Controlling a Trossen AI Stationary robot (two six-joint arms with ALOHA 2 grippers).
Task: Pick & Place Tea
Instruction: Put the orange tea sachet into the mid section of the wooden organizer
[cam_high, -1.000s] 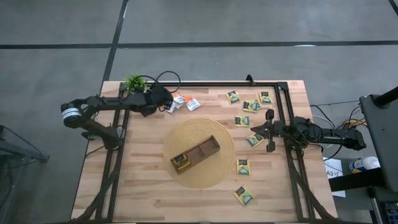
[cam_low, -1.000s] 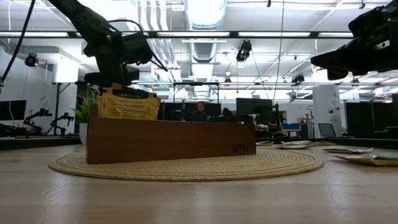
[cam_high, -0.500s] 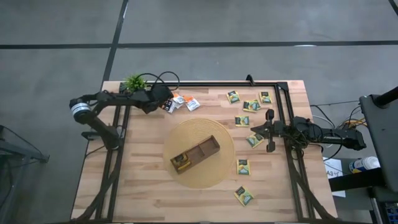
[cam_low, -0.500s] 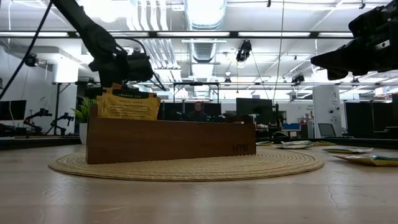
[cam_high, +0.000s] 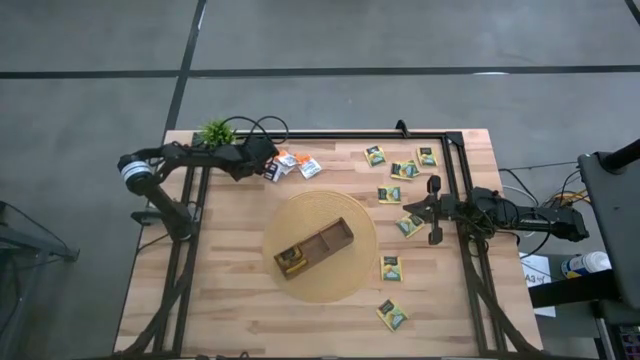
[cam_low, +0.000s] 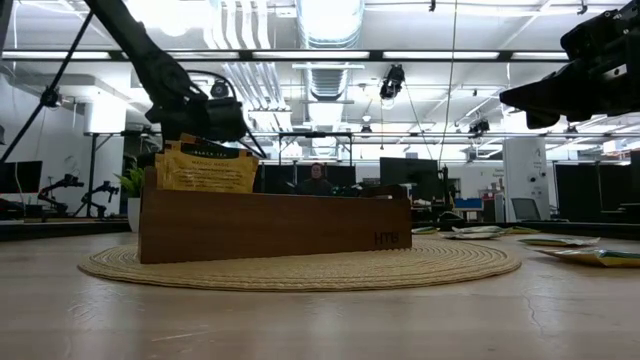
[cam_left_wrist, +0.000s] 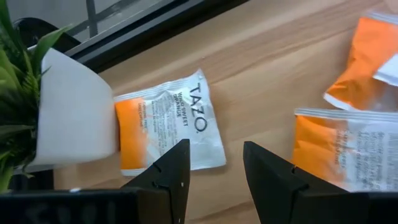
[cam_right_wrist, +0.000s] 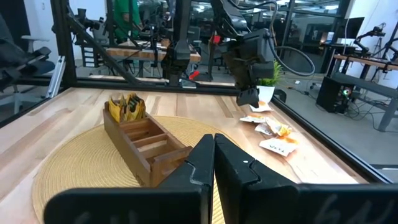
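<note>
While the left gripper (cam_left_wrist: 214, 177) hovers apart, its fingers (cam_left_wrist: 171, 177) hide one tea sachet's (cam_left_wrist: 166, 118) edge — right gripper (cam_right_wrist: 213, 163) together.

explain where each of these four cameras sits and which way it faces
High: overhead, straight down on table; both arms; wooden tray on round mat.
Low: table height, level across; same tray, arms above.
Left wrist: on left arm, down past open left gripper at Tazo sachet.
Right wrist: on right arm, across tray past shut right gripper.
</note>
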